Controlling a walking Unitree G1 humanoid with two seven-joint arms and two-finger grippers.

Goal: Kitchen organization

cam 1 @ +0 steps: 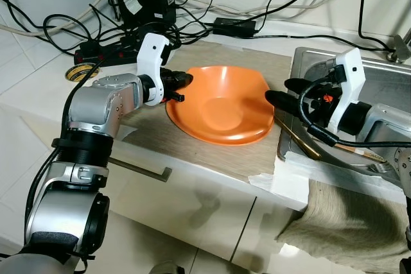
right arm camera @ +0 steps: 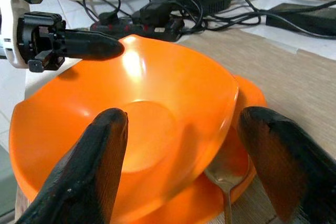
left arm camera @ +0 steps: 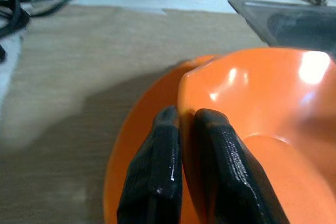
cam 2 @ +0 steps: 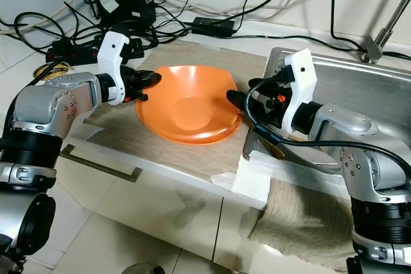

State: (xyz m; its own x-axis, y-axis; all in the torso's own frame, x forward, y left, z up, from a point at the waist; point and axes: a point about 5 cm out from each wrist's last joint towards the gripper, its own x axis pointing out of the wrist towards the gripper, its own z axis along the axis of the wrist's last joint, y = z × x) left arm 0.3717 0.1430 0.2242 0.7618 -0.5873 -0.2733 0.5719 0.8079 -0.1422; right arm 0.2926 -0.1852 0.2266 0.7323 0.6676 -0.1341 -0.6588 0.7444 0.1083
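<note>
Left eye view: an orange bowl [cam 1: 221, 110] sits on the wood-grain desk [cam 1: 160, 139], just left of the metal sink [cam 1: 385, 88]. The left wrist view shows that there are really two orange pieces — a bowl nested on a wider orange plate [left arm camera: 131, 145] beneath it. The left pincer [cam 1: 183, 81] is at the bowl's left rim; in the left wrist view its two black fingers [left arm camera: 157, 177] are clenched on the rim, one finger outside the bowl wall and one inside, nearly touching each other. The right pincer [cam 1: 279, 93] is at the bowl's right rim, coming from over the sink; in the right wrist view its fingers [right arm camera: 94, 166] are spread wide apart, released, with the bowl's near edge between them and nothing gripped. A metal spoon [right arm camera: 224, 187] lies on the plate under the bowl's edge, between the right fingers in that view. A long brass-coloured utensil [cam 1: 300, 139] rests at the sink's left edge, below the right pincer. A grey-beige towel [cam 1: 340, 222] hangs over the desk front beneath the sink. Behind the bowl, against the wall — a tangle of black cables [cam 1: 77, 30], a power strip [cam 1: 106, 49] and a black adapter [cam 1: 234, 27]. A roll of yellow tape [cam 1: 78, 72] lies beside the left arm
</note>
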